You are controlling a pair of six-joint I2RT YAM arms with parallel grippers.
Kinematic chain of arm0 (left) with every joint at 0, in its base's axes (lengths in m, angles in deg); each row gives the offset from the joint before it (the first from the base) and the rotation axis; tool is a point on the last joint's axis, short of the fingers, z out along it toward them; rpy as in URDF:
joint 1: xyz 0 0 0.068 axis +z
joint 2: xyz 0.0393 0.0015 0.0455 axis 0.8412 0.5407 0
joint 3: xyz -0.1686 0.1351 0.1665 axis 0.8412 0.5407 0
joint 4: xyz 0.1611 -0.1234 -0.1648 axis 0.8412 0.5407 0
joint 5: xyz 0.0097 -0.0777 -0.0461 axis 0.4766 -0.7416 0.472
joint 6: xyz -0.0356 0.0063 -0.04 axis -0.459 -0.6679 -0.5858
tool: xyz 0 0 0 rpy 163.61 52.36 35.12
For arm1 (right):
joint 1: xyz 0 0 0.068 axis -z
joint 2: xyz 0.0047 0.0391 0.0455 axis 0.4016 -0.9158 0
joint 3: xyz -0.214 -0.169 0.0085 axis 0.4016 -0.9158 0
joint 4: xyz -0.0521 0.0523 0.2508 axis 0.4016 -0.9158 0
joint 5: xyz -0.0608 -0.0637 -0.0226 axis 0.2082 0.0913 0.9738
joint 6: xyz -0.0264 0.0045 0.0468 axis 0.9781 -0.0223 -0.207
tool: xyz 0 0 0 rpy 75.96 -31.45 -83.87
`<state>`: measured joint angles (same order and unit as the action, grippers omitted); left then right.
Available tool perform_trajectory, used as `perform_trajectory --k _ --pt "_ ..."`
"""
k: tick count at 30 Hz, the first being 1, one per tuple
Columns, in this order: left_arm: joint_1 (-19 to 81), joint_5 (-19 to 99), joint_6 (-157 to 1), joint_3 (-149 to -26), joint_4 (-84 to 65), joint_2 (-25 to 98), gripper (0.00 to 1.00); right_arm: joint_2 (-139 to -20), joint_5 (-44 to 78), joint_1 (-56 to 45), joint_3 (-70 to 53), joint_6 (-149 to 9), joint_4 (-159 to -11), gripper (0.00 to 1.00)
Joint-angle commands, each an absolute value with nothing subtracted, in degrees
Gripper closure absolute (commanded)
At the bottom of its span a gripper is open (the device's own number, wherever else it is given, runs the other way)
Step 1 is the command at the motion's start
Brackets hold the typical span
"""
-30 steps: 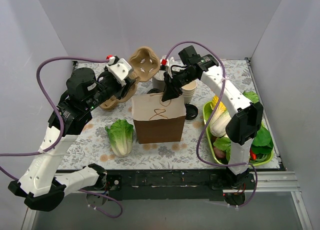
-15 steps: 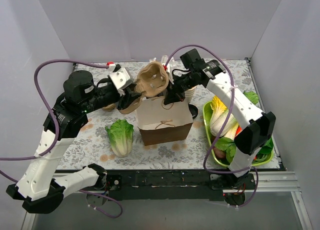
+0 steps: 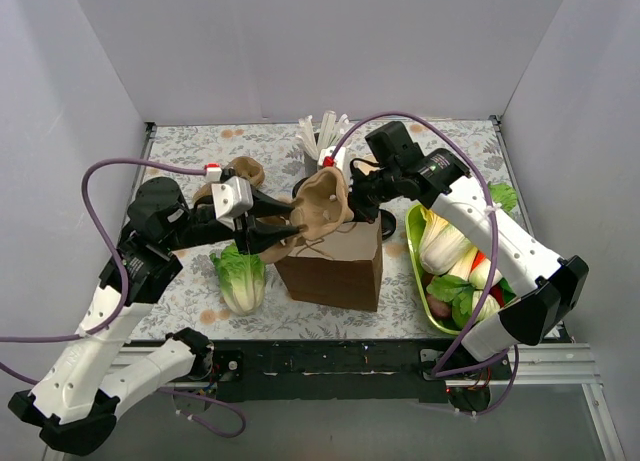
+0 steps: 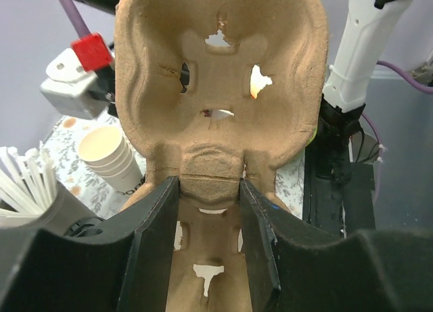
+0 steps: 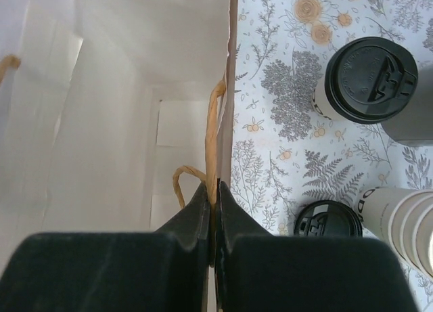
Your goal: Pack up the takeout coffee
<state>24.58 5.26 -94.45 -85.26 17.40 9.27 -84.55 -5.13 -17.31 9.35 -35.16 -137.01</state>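
The takeout coffee, a cream cup with a black lid, stands on the patterned table behind the brown paper bag. It is partly hidden behind the pulp carrier in the top view. My left gripper is shut on a brown pulp cup carrier and holds it tilted over the bag's mouth. In the left wrist view the carrier sits between both fingers. My right gripper is shut on the bag's back rim and paper handle. The bag's white inside holds nothing.
A second black lid lies by a stack of lidless cream cups. A grey cup of white sticks stands behind. Another pulp carrier, a lettuce and a green tray of vegetables flank the bag.
My left gripper has carried the pulp carrier forward and down over the bag. My right gripper has drawn the bag's rim nearer, and the bag has shifted and tilted.
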Motion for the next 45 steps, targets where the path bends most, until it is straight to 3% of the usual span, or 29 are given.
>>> perform_trajectory --k 1,28,45 --pt "24.8 1.2 -95.7 -80.4 10.1 7.2 1.00 -83.1 -2.7 -17.3 10.3 -36.2 -136.7 0.99" --pt "24.3 5.2 -102.3 -67.1 -16.4 10.1 1.00 -84.6 -7.5 -18.6 11.5 -35.9 -138.2 0.99" --pt "24.0 2.2 -95.8 -65.0 -8.0 5.5 1.00 -85.1 -8.5 -18.6 11.4 -36.5 -138.2 0.99"
